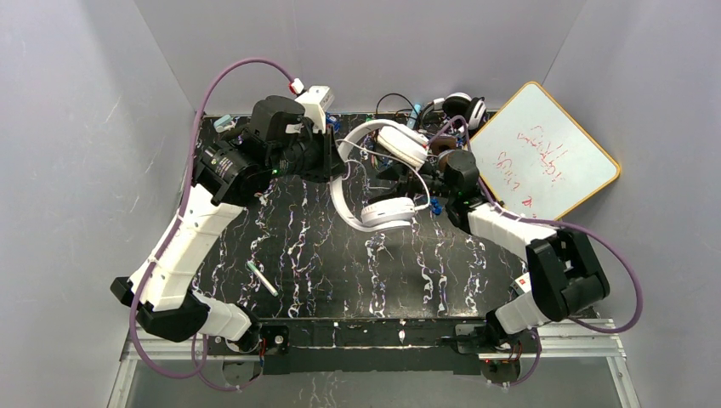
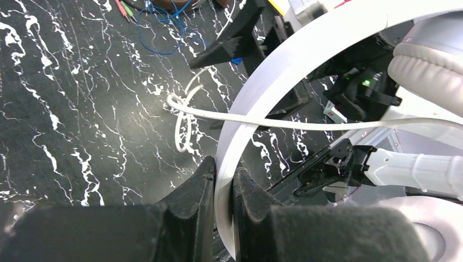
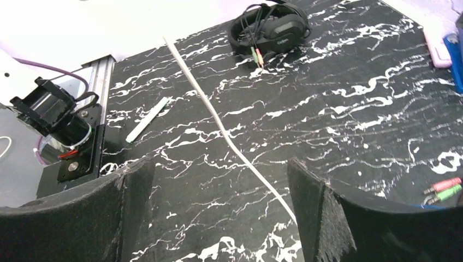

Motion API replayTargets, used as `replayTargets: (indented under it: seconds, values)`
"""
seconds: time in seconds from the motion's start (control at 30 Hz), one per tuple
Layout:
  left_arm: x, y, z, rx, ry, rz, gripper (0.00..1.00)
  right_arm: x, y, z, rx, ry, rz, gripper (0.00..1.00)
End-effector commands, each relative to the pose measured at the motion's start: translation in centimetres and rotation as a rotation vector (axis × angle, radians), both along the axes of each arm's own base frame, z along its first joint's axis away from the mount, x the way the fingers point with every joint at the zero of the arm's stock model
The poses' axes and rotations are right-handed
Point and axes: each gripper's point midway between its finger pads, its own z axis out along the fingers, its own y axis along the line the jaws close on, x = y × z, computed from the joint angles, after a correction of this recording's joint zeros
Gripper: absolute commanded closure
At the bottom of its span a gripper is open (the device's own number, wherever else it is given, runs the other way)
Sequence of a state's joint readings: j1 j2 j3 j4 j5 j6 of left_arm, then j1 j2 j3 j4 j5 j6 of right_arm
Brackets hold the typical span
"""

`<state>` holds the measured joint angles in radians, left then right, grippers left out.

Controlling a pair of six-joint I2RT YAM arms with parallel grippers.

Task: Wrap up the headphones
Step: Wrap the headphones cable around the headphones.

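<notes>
— Black marbled table [image 1: 340,272] fills the top view, with the white headphones [image 1: 401,146] at its far middle, between the arms. Who holds them?
— The left gripper [image 2: 224,174], pinched on the headband; its wrist view shows that.
— And the right gripper [image 3: 218,164]?
— Spread wide, gripping nothing. The white cord [image 3: 218,124] passes between its fingers. Its camera shows a black headset [image 3: 270,30] lying on the table.
</notes>
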<state>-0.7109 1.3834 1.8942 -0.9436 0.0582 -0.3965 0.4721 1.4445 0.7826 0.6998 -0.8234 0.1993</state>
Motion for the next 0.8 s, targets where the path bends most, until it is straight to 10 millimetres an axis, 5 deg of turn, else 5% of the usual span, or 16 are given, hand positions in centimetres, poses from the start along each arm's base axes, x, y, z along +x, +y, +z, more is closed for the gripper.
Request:
replayTargets:
  seconds: [0.0, 0.3, 0.4, 0.47, 0.53, 0.77]
  values:
    - [-1.2, -1.0, 2.0, -0.094, 0.006, -0.041, 1.00, 0.3, 2.4, 5.1, 0.102, -0.152, 0.096, 0.04]
    - [-1.1, -1.4, 1.3, -0.090, 0.033, -0.049, 1.00, 0.5, 5.8, 7.4, 0.163, -0.171, 0.175, 0.33]
    - [-1.2, -1.6, 1.1, -0.089, 0.042, -0.059, 1.00, 1.4, 5.8, 7.7, 0.169, -0.167, 0.138, 0.63]
    - [-1.3, -1.6, 0.9, -0.085, 0.045, -0.063, 1.00, 2.4, 5.0, 8.0, 0.173, -0.157, 0.094, 0.88]
    - [-1.4, -1.4, 0.7, -0.075, 0.045, -0.063, 1.00, 4.1, 3.4, 8.2, 0.181, -0.132, 0.014, 0.99]
    - [-1.7, -0.6, -2.6, 0.003, 0.100, -0.057, 1.00, 11.9, -3.7, 9.6, 0.183, -0.010, -0.281, 0.99]
